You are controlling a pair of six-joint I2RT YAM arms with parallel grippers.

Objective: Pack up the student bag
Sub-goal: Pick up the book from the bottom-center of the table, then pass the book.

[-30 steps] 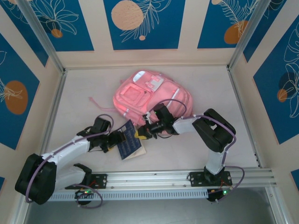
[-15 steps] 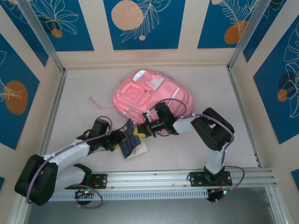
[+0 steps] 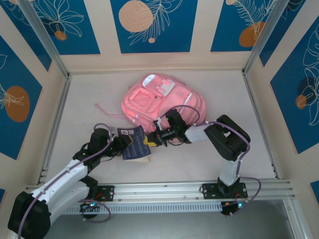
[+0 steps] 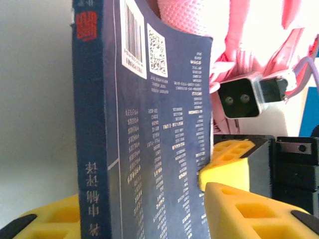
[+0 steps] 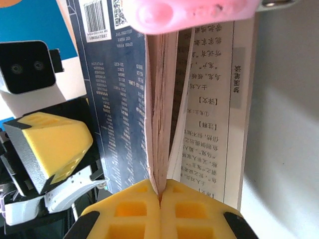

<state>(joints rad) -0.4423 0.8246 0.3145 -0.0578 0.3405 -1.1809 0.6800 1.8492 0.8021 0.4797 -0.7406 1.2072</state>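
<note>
Right gripper (image 5: 160,196) just beside the student bag (image 3: 159,102) (flat on the counter (image 3: 224,99)), pinched together on blue book (image 5: 119,99) pages; left gripper (image 4: 144,214) astride the spine, tightness unclear; risk: pages torn or creased by opposed pulling

Robot lab test cell. Alu. rails (image 3: 169,188) and blue printed wall panels (image 3: 174,30) enclose a white table (image 3: 227,99).

Your left gripper (image 3: 123,145) and right gripper (image 3: 148,140) flanked the blue book (image 3: 134,144), at seven o'clock from the student bag (image 3: 160,102).
</note>
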